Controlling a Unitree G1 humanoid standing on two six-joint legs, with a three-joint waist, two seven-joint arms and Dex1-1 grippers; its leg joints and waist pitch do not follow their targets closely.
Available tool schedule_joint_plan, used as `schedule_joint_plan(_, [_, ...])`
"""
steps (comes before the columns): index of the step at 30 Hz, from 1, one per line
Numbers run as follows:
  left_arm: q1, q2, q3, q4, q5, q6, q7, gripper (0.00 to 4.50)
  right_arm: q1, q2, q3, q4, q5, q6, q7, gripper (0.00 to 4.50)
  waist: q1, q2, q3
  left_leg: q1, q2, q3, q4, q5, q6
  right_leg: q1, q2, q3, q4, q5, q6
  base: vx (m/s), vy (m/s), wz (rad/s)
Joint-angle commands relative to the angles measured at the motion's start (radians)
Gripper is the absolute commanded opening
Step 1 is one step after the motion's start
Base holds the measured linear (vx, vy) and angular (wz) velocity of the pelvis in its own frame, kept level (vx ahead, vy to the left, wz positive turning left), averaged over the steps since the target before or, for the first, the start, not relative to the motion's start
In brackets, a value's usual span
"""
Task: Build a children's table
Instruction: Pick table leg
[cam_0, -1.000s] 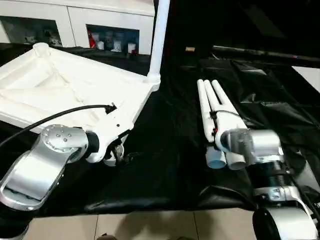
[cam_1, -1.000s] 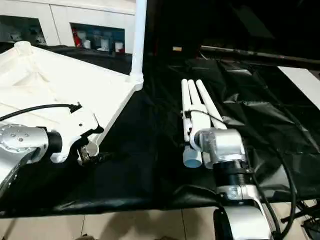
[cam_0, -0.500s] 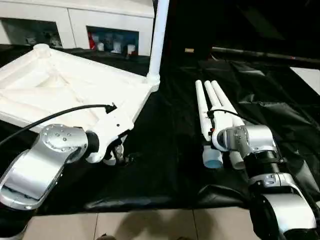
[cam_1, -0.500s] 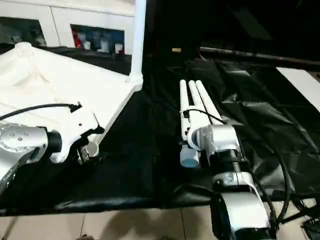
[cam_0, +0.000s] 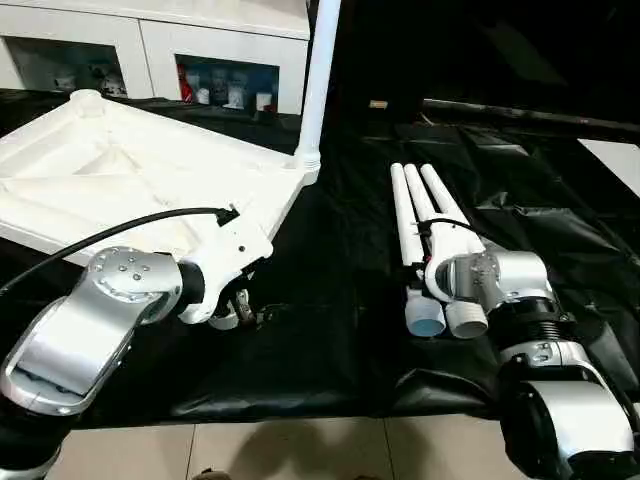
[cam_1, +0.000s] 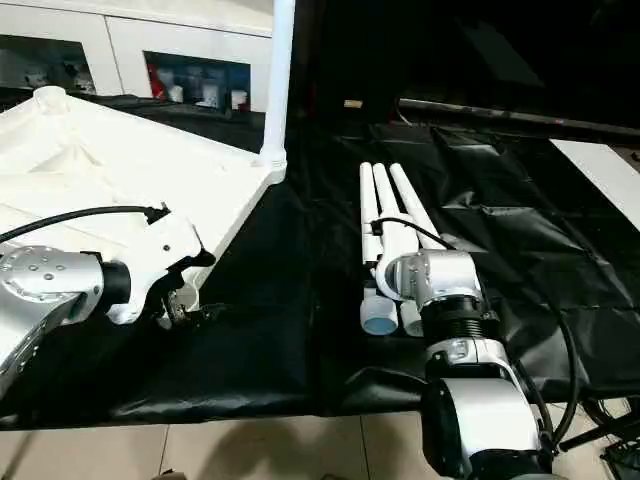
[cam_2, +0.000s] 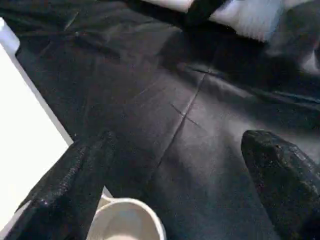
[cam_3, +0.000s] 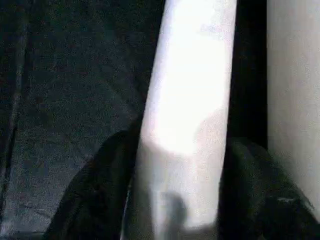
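A: Right tool (cam_3: 180, 200): we see its two black fingers (cam_3: 100, 195) standing either side of one white leg (cam_3: 190, 100), close against it. Whether they pinch it or only bracket it, we cannot tell.

B: Noted. Which leg?

A: From the head cameras, three loose legs (cam_0: 420, 215) lie side by side on the black-draped desk (cam_0: 330, 330), thick ends toward us. Our right wrist sits over their near ends, so the exact leg under it is hidden; the wrist camera shows a second leg just beside the straddled one.

B: Left tool?

A: Left tool (cam_2: 175, 190) is wide open and holds nothing. It hangs low over the cloth at the near corner of the table top (cam_0: 120, 170), with an empty corner socket (cam_2: 125, 220) just beside one finger.

B: Why is it parked there?

A: Our judgement: it waits by the open socket, perhaps to steady the top when a leg goes in. The top lies underside up, ribs showing, so the sockets face upward.

B: Progress?

A: One fitted leg (cam_0: 318, 80) stands upright in the far corner nearest the loose legs. Three remain. The loose legs are well apart from the top, across bare black cloth.
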Motion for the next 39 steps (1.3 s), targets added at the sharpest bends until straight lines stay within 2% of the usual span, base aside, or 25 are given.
schedule_joint_plan(1, [-0.033, -0.021, -0.005, 0.017, 0.008, -0.023, 0.023, 4.50, 0.005, -0.009, -0.018, 0.017, 0.009, -0.016, -0.015, 2.39, 0.000, 0.028, -0.064, 0.003, -0.002, 0.006, -0.064, -0.184, -0.083, 0.046, -0.058, 0.049, -0.079, -0.214, -0.108, 0.000, 0.000, 0.00])
schedule_joint_plan(3, [-0.045, -0.045, 0.002, 0.042, 0.014, -0.033, 0.048, 4.50, 0.006, -0.005, -0.037, 0.014, 0.022, -0.026, -0.019, 2.20, -0.001, 0.028, -0.066, -0.002, -0.002, 0.005, -0.064, -0.165, -0.083, 0.052, -0.058, 0.049, -0.075, -0.173, -0.117, 0.000, 0.000, 0.00])
schedule_joint_plan(7, [-0.068, -0.103, 0.030, 0.097, 0.013, -0.043, 0.103, 4.50, 0.016, 0.004, -0.057, -0.010, 0.044, -0.059, -0.015, 2.02, -0.001, 0.027, -0.066, -0.002, -0.003, 0.007, -0.062, -0.160, -0.077, 0.052, -0.059, 0.049, -0.077, -0.182, -0.112, 0.000, 0.000, 0.00])
schedule_joint_plan(8, [-0.089, -0.153, 0.062, 0.139, 0.003, -0.044, 0.143, 4.50, 0.024, 0.006, -0.062, -0.031, 0.051, -0.104, -0.007, 1.96, -0.001, 0.033, -0.066, -0.002, -0.004, 0.007, -0.062, -0.162, -0.076, 0.052, -0.058, 0.049, -0.080, -0.178, -0.112, 0.000, 0.000, 0.00])
schedule_joint_plan(14, [-0.156, -0.308, 0.197, 0.236, -0.058, -0.012, 0.251, 4.50, 0.058, 0.027, -0.117, -0.156, 0.130, -0.205, 0.052, 1.89, 0.002, 0.023, -0.068, -0.003, -0.004, 0.006, -0.061, -0.157, -0.050, 0.056, -0.059, 0.048, -0.081, -0.174, -0.113, 0.000, 0.000, 0.00])
schedule_joint_plan(16, [-0.189, -0.393, 0.263, 0.288, -0.098, -0.007, 0.301, 4.50, 0.085, 0.045, -0.124, -0.255, 0.192, -0.260, 0.154, 1.88, 0.004, 0.015, -0.069, -0.006, -0.004, 0.008, -0.060, -0.139, -0.029, 0.060, -0.059, 0.048, -0.082, -0.158, -0.110, 0.000, 0.000, 0.00])
schedule_joint_plan(17, [-0.195, -0.409, 0.275, 0.298, -0.106, -0.005, 0.310, 4.50, 0.091, 0.048, -0.124, -0.275, 0.204, -0.273, 0.176, 1.88, 0.005, 0.015, -0.068, -0.007, -0.004, 0.007, -0.059, -0.135, -0.023, 0.060, -0.060, 0.049, -0.083, -0.153, -0.110, 0.000, 0.000, 0.00])
schedule_joint_plan(19, [-0.243, -0.517, 0.375, 0.375, -0.175, 0.007, 0.367, 4.50, 0.136, 0.078, -0.129, -0.412, 0.308, -0.322, 0.301, 1.88, 0.003, 0.011, -0.067, -0.010, -0.005, 0.009, -0.060, -0.125, -0.006, 0.061, -0.060, 0.048, -0.085, -0.154, -0.114, 0.000, 0.000, 0.00])
schedule_joint_plan(20, [-0.262, -0.555, 0.414, 0.406, -0.202, 0.011, 0.387, 4.50, 0.153, 0.088, -0.128, -0.459, 0.343, -0.341, 0.344, 1.88, 0.010, 0.014, -0.070, -0.007, -0.003, 0.009, -0.056, -0.120, 0.007, 0.062, -0.063, 0.049, -0.086, -0.131, -0.121, 0.000, 0.000, 0.00])
schedule_joint_plan(21, [-0.283, -0.590, 0.450, 0.439, -0.230, 0.015, 0.403, 4.50, 0.170, 0.090, -0.123, -0.500, 0.374, -0.337, 0.380, 1.88, 0.010, 0.008, -0.072, -0.010, -0.001, 0.007, -0.057, -0.098, 0.026, 0.064, -0.062, 0.048, -0.082, -0.091, -0.135, 0.000, 0.000, 0.00])
schedule_joint_plan(23, [-0.306, -0.619, 0.475, 0.471, -0.258, 0.017, 0.410, 4.50, 0.189, 0.089, -0.110, -0.542, 0.400, -0.335, 0.423, 1.87, 0.014, 0.008, -0.070, -0.008, -0.001, 0.007, -0.058, -0.090, 0.046, 0.063, -0.063, 0.046, -0.086, -0.091, -0.143, 0.000, 0.000, 0.00])
schedule_joint_plan(25, [-0.346, -0.664, 0.490, 0.518, -0.290, 0.012, 0.411, 4.50, 0.236, 0.075, -0.062, -0.623, 0.428, -0.326, 0.507, 1.87, 0.017, 0.009, -0.069, -0.008, -0.001, 0.008, -0.058, -0.083, 0.047, 0.063, -0.062, 0.046, -0.087, -0.092, -0.150, 0.000, 0.000, 0.00])
schedule_joint_plan(28, [-0.365, -0.689, 0.505, 0.534, -0.306, 0.006, 0.422, 4.50, 0.256, 0.068, -0.035, -0.652, 0.431, -0.318, 0.534, 1.87, 0.026, 0.009, -0.070, -0.007, 0.002, 0.007, -0.058, -0.071, 0.048, 0.063, -0.066, 0.046, -0.088, -0.089, -0.155, 0.000, 0.000, 0.00])
schedule_joint_plan(29, [-0.379, -0.707, 0.522, 0.538, -0.331, 0.007, 0.423, 4.50, 0.263, 0.065, -0.021, -0.665, 0.432, -0.312, 0.546, 1.87, 0.027, 0.010, -0.069, -0.006, 0.002, 0.007, -0.059, -0.074, 0.045, 0.063, -0.067, 0.047, -0.088, -0.093, -0.156, 0.000, 0.000, 0.00])
schedule_joint_plan(30, [-0.395, -0.728, 0.545, 0.538, -0.364, 0.013, 0.425, 4.50, 0.272, 0.060, -0.005, -0.677, 0.428, -0.312, 0.554, 1.87, 0.029, 0.016, -0.069, -0.005, 0.002, 0.006, -0.059, -0.080, 0.039, 0.063, -0.067, 0.046, -0.088, -0.102, -0.158, 0.000, 0.000, 0.00])
schedule_joint_plan(33, [-0.426, -0.768, 0.594, 0.532, -0.433, 0.033, 0.431, 4.50, 0.295, 0.042, 0.036, -0.691, 0.403, -0.333, 0.567, 1.87, 0.031, 0.008, -0.068, -0.005, 0.003, 0.006, -0.060, -0.082, 0.034, 0.063, -0.068, 0.045, -0.090, -0.103, -0.160, 0.000, 0.000, 0.00])
schedule_joint_plan(36, [-0.426, -0.772, 0.589, 0.526, -0.455, 0.044, 0.435, 4.50, 0.307, 0.028, 0.060, -0.700, 0.396, -0.339, 0.578, 1.87, 0.030, 0.007, -0.067, -0.009, 0.003, 0.006, -0.059, -0.088, 0.036, 0.064, -0.070, 0.044, -0.093, -0.123, -0.155, 0.000, 0.000, 0.00])
schedule_joint_plan(37, [-0.424, -0.772, 0.586, 0.525, -0.454, 0.045, 0.435, 4.50, 0.308, 0.026, 0.064, -0.702, 0.396, -0.339, 0.581, 1.87, 0.029, 0.003, -0.067, -0.009, 0.003, 0.006, -0.060, -0.088, 0.040, 0.064, -0.069, 0.045, -0.095, -0.126, -0.147, 0.000, 0.000, 0.00])
schedule_joint_plan(39, [-0.407, -0.771, 0.559, 0.520, -0.437, 0.047, 0.432, 4.50, 0.317, 0.015, 0.091, -0.716, 0.387, -0.341, 0.598, 1.86, 0.031, 0.003, -0.067, -0.010, 0.003, 0.005, -0.060, -0.076, 0.042, 0.065, -0.069, 0.045, -0.094, -0.130, -0.135, 0.000, 0.000, 0.00])
